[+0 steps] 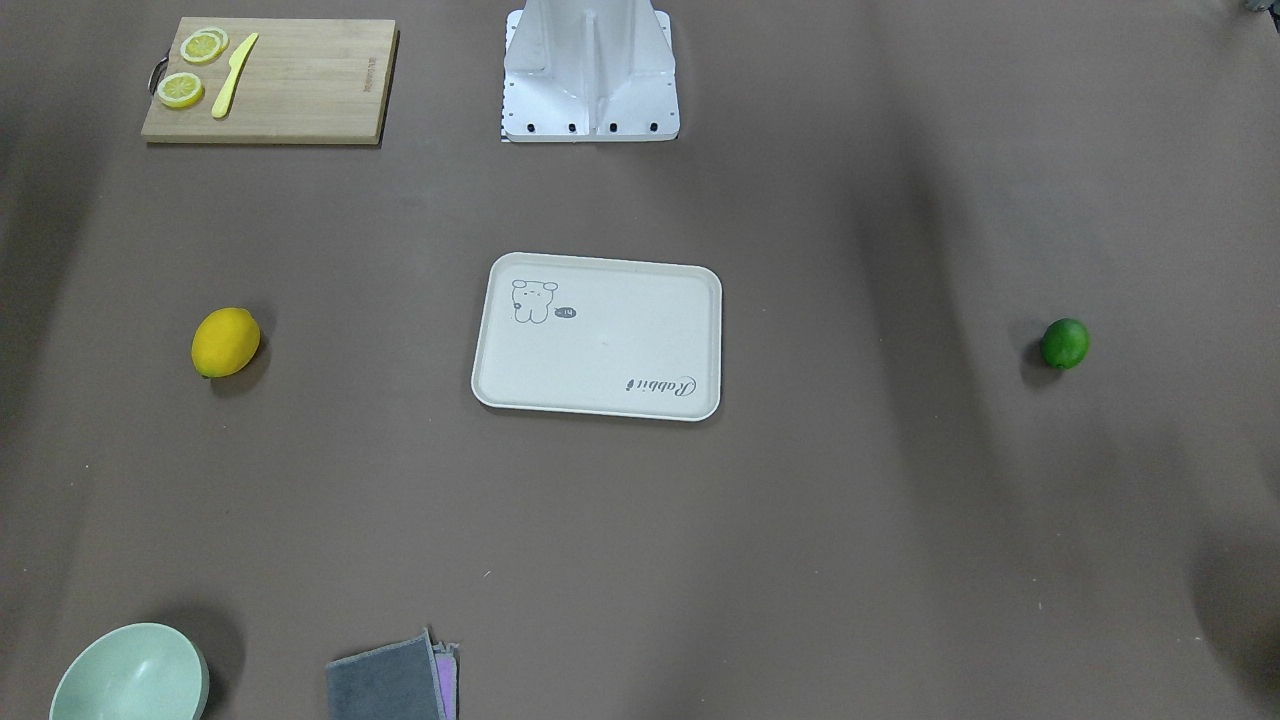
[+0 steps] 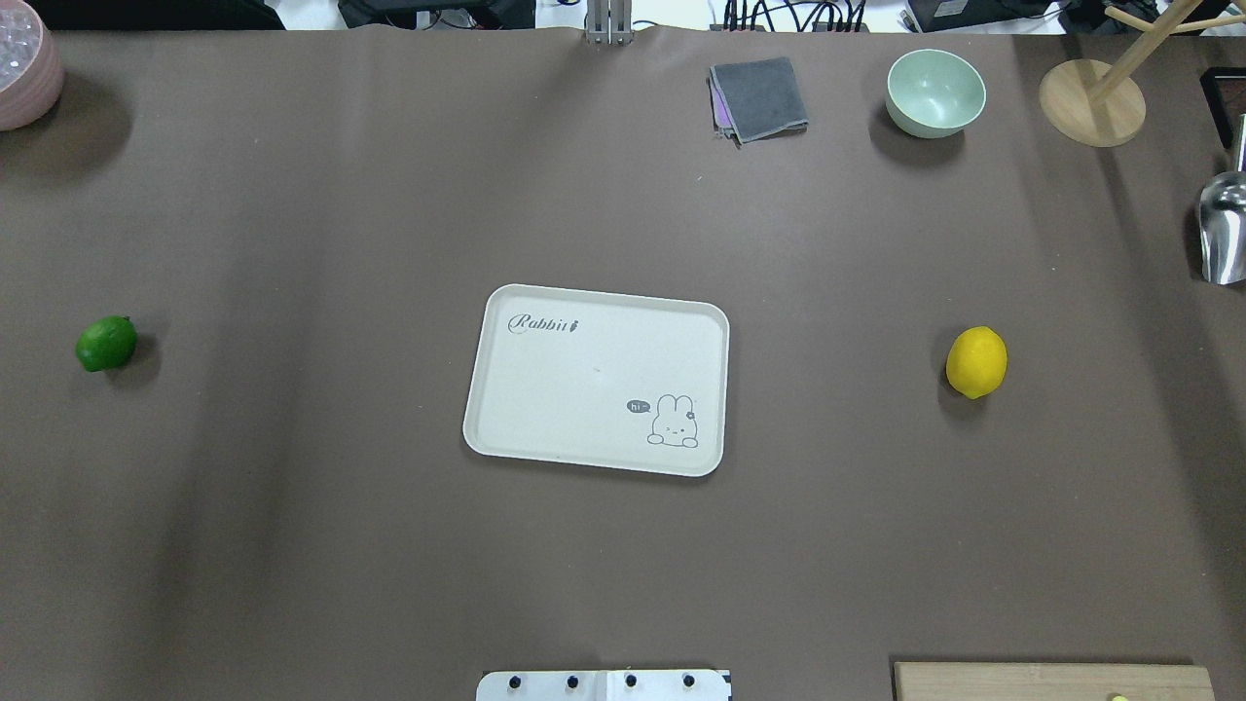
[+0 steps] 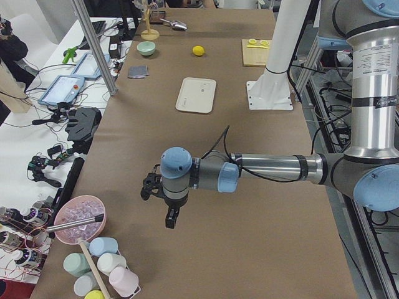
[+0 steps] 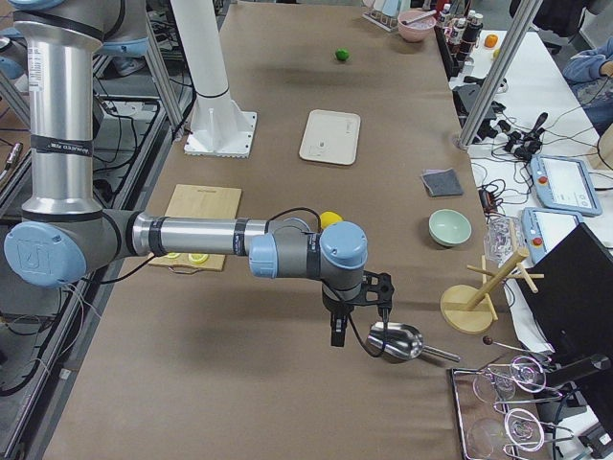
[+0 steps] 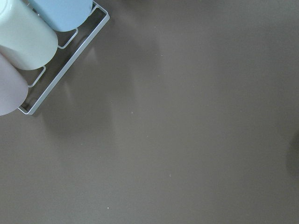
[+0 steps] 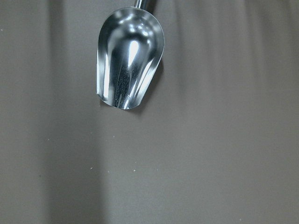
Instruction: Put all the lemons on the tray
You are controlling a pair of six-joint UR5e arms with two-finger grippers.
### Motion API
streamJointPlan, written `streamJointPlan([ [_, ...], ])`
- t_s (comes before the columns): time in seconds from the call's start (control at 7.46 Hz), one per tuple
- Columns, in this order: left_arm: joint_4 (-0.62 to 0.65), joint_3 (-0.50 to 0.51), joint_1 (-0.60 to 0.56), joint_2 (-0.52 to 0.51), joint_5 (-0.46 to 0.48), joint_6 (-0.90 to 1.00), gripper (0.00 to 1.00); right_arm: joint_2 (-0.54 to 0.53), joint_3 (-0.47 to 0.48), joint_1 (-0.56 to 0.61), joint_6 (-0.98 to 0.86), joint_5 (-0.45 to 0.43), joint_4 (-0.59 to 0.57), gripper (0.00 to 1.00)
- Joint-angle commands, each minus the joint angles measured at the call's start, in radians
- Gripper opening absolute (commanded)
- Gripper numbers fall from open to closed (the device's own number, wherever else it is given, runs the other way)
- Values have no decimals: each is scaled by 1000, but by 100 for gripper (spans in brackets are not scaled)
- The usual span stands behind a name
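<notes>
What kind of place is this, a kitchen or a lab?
Most likely a robotics lab bench: the left arm reaches over a brown-covered table, a control tablet sits beside it, and the tray looks staged.

wooden cutting board [image 1: 290, 90]: table corner, carries lemon slices [image 1: 203, 46] beside a yellow knife [image 1: 233, 75] | mint-green bowl [image 2: 935, 92]: upright, near a folded grey cloth [image 2: 764, 95] lying on a purple one | metal scoop [image 6: 130, 60]: on the brown table [image 2: 623, 584], near a wooden stand [image 2: 1090, 100] | pink bowl [image 2: 24, 68]: far corner | pastel cups [image 5: 23, 37]: side by side
</notes>
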Motion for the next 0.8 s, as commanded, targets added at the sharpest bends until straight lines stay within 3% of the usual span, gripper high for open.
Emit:
streamJointPlan([
  [0.0, 2, 1, 1, 1, 0, -2, 98, -2, -5, 1, -3, 6, 0, 100],
  [0.27, 5, 2, -1, 4, -1, -2, 98, -1, 3, -8, 1, 23, 2, 100],
  [0.67, 7, 1, -1, 5, -4, -4, 98, 22, 43, -138, 17, 77, 0, 100],
])
